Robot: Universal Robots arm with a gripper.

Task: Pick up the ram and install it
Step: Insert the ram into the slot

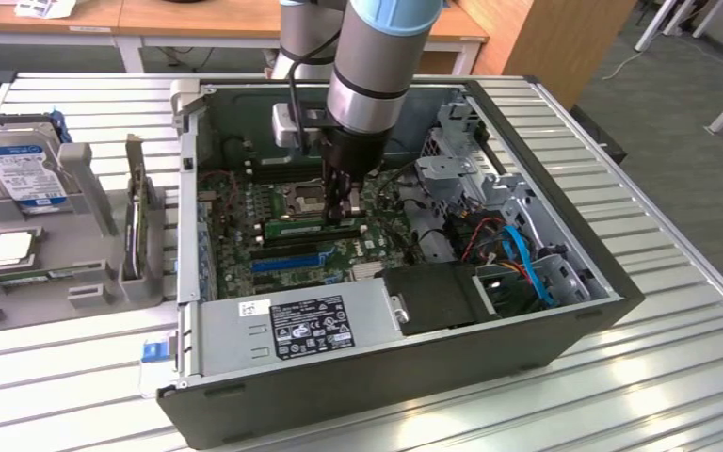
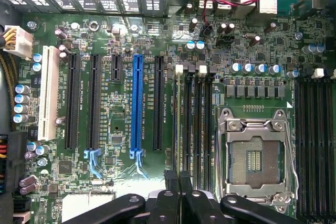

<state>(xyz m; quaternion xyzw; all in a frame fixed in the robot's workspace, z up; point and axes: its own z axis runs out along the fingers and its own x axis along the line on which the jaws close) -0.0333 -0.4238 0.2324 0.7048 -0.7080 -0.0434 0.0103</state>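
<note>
The ram (image 1: 301, 227) is a thin green stick standing on edge along the black memory slots (image 2: 198, 124) next to the CPU socket (image 1: 305, 199), inside the open computer case (image 1: 399, 400). My gripper (image 1: 344, 209) reaches straight down into the case and is shut on the ram near one end. In the wrist view the ram (image 2: 176, 119) shows edge-on as a narrow line running away from the gripper (image 2: 177, 181), over the slot farthest from the CPU socket (image 2: 257, 156). Whether it sits fully in the slot I cannot tell.
A grey power supply (image 1: 298, 325) and blue cables (image 1: 531, 268) fill the case's near side. A drive cage (image 1: 462, 179) stands at the exterior view's right of the arm. Outside, a grey fixture holds a hard drive (image 1: 16, 169), a CPU (image 1: 10, 248) and an expansion card (image 1: 136, 226).
</note>
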